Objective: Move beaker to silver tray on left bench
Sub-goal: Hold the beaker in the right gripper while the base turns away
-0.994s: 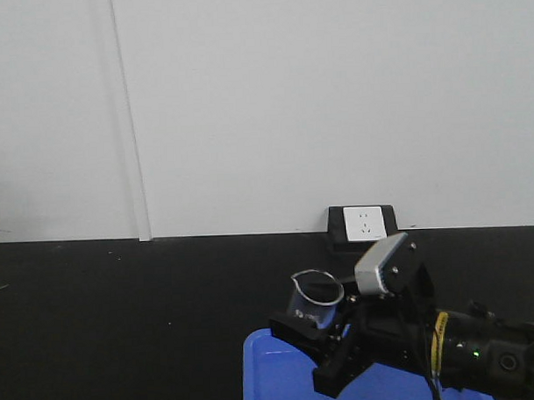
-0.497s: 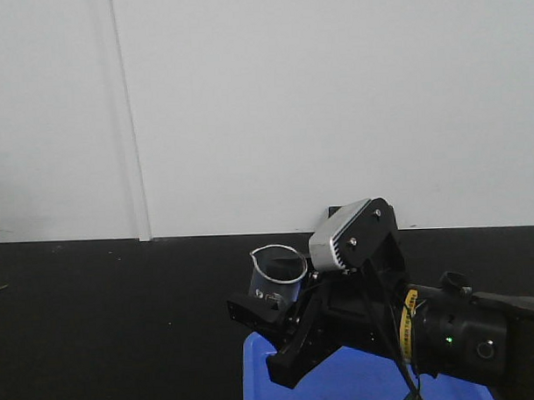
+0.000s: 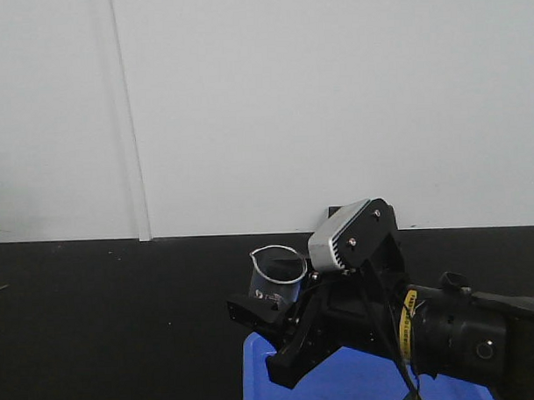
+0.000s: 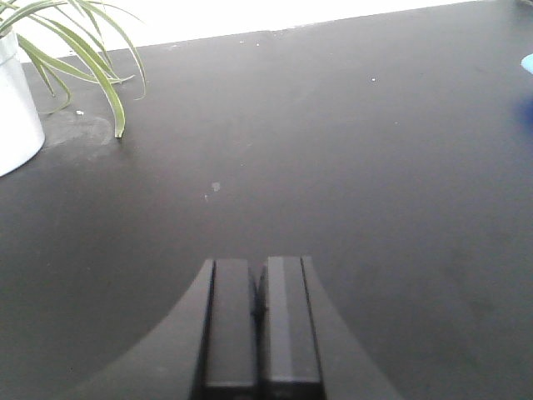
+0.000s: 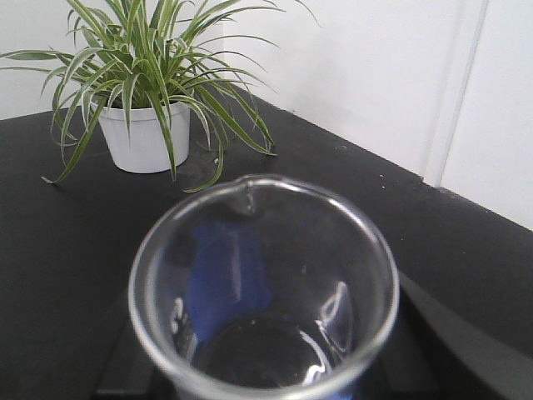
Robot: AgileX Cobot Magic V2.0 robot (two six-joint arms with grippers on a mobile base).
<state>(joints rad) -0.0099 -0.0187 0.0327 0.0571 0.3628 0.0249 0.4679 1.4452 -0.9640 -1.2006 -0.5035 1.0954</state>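
The beaker (image 3: 278, 274), small and clear with a spout at its rim, hangs upright above the black bench top (image 3: 122, 328). My right gripper (image 3: 273, 312) is shut on its lower wall. The right wrist view looks down into the empty beaker (image 5: 262, 283), and a dark finger (image 5: 425, 325) shows on either side of it. My left gripper (image 4: 259, 287) is shut with nothing in it, low over the bare black top (image 4: 350, 142). The silver tray is out of view.
A bright blue tray (image 3: 352, 381) lies under the right arm at the front edge. A spider plant in a white pot (image 5: 143, 137) stands on the black top near the white wall (image 3: 290, 103). The pot (image 4: 15, 108) also shows at the left.
The right arm has carried the beaker to the left and slightly up, off the blue tray's near corner. Over the last half second it has barely moved.
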